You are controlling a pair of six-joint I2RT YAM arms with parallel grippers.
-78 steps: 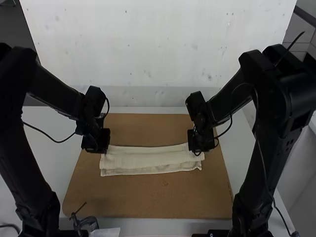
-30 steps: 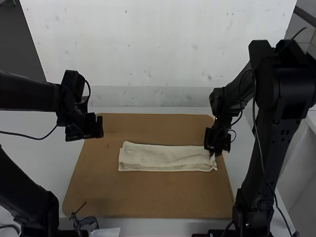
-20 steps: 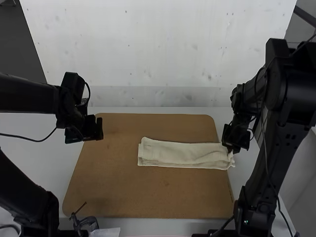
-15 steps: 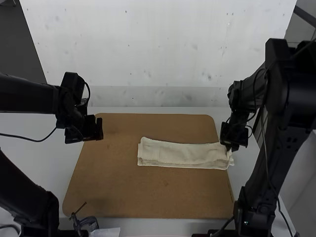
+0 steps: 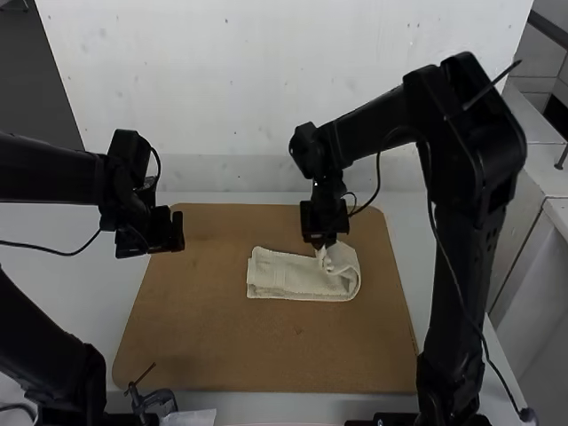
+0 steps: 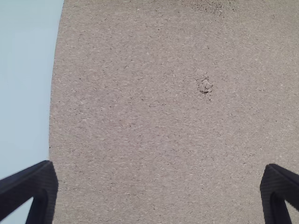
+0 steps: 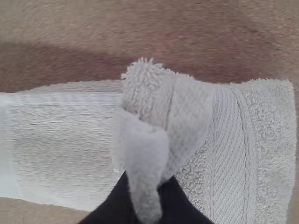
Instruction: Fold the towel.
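The cream towel (image 5: pixel 288 276) lies as a narrow folded strip on the brown board, its right end lifted and curled back over the strip toward the left. My right gripper (image 5: pixel 326 241) holds that end just above the strip's middle. In the right wrist view my right gripper (image 7: pixel 148 198) is shut on a bunched pinch of the towel (image 7: pixel 60 140), with the strip lying flat beneath. My left gripper (image 5: pixel 180 232) hangs over the board's left edge, apart from the towel. The left wrist view has my left gripper (image 6: pixel 159 179) standing open, with bare board between its fingers.
The brown board (image 5: pixel 266 355) lies on a white table (image 5: pixel 53 293). A small metal clamp (image 5: pixel 158 401) and a pale paper piece (image 5: pixel 191 417) sit at the near left edge. A white wall (image 5: pixel 266 89) rises behind the table.
My right gripper has moved left from the board's right edge, carrying the towel's right end back over the strip. Earlier, the left gripper let go and moved left, and the towel slid right.
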